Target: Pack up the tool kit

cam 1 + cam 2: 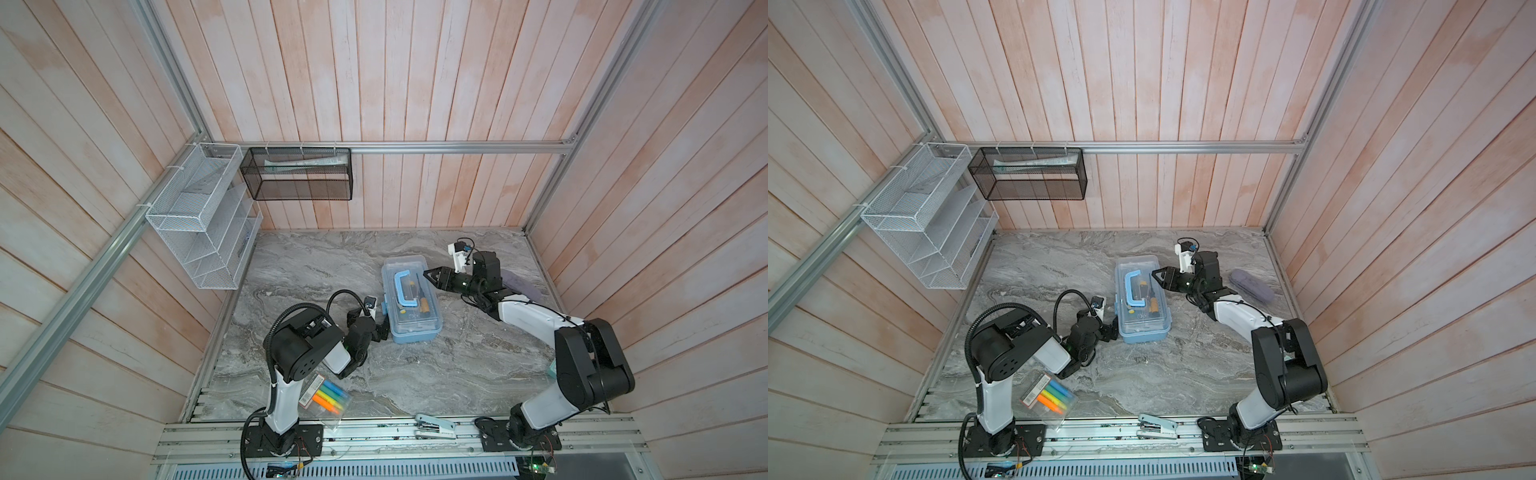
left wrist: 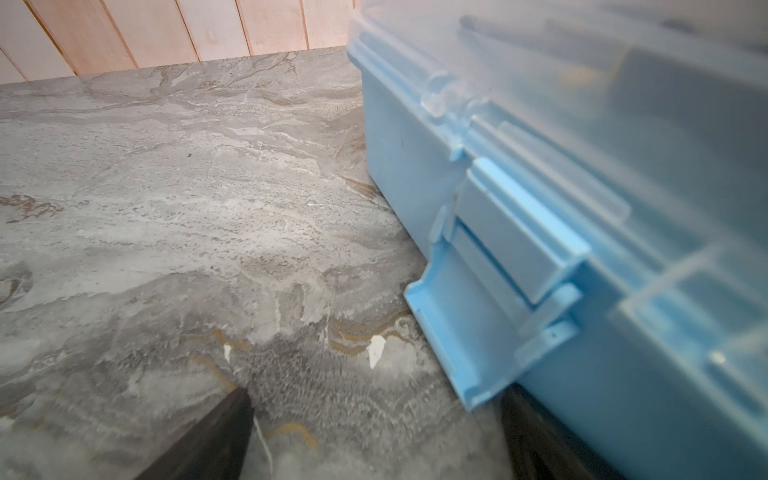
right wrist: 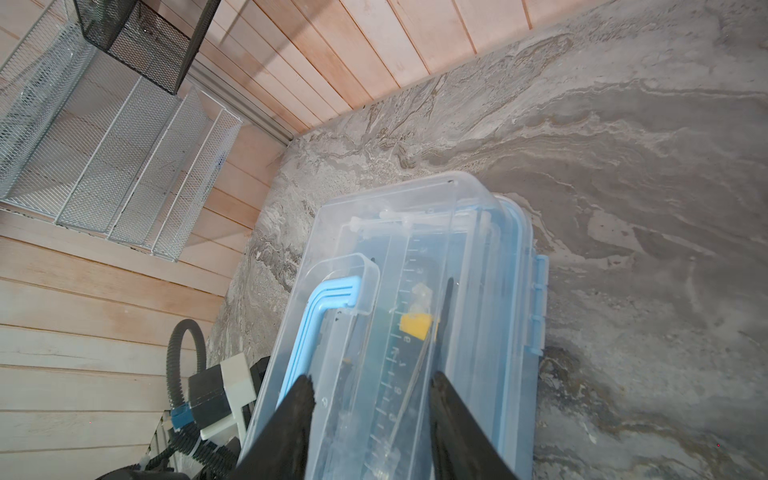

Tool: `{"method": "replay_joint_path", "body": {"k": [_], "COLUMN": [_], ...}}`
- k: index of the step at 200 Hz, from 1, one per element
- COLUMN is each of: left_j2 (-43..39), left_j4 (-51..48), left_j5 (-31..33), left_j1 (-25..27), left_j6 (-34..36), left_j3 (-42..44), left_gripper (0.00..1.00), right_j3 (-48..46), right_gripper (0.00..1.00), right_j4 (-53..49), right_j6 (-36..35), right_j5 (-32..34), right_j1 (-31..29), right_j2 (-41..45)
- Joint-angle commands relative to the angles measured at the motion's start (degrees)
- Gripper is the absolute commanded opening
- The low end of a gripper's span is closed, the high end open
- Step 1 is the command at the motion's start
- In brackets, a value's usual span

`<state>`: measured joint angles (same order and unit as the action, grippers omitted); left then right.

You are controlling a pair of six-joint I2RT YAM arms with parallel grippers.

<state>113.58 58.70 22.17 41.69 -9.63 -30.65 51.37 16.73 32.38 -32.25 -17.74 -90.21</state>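
On the left and back walls, a white mesh rack [image 1: 199,237] and a black mesh basket [image 1: 299,174] hang clear of the work surface. Below them the left gripper [image 2: 374,440] sits low on the marble table [image 1: 415,382], jaws spread wide and holding nothing. One of its fingers [image 2: 536,436] lies close against the box's side, just under the blue latch [image 2: 478,299]. The latch's flap stands out from the wall, so the gripper appears placed to press it home. A clear packet of highlighters [image 1: 326,395] lies near that arm's base, apart from the work.

The tool kit [image 1: 411,303] stands mid-table between the two grippers, its transparent lid down, its handle [image 1: 401,289] folded flat and tools showing through.

From the right, the right gripper [image 3: 372,378] hangs over the lid with jaws part-way apart and nothing between them, seemingly to steady the lid while the latch is closed. Whether its fingers touch the plastic cannot be told. A lilac case [image 1: 1252,284] lies beyond that arm, and a stapler [image 1: 434,428] rests on the front rail.
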Motion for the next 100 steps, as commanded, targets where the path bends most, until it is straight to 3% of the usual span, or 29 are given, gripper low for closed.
{"method": "replay_joint_path", "body": {"k": [1, 100], "left_j2": [0.3, -6.2], "left_j4": [1.1, -3.6], "left_j5": [2.6, 3.5], "left_j1": [0.2, -2.4], "left_j6": [0.1, -1.3], "left_j3": [-1.4, -1.2], "left_gripper": [0.96, 0.96], "right_j3": [-0.4, -0.3], "right_gripper": [0.45, 0.44], "right_j4": [1.1, 1.2], "right_j6": [0.5, 1.0], "right_j5": [-1.2, -2.0], "right_j1": [0.3, 0.2], "right_j2": [-0.7, -0.6]}}
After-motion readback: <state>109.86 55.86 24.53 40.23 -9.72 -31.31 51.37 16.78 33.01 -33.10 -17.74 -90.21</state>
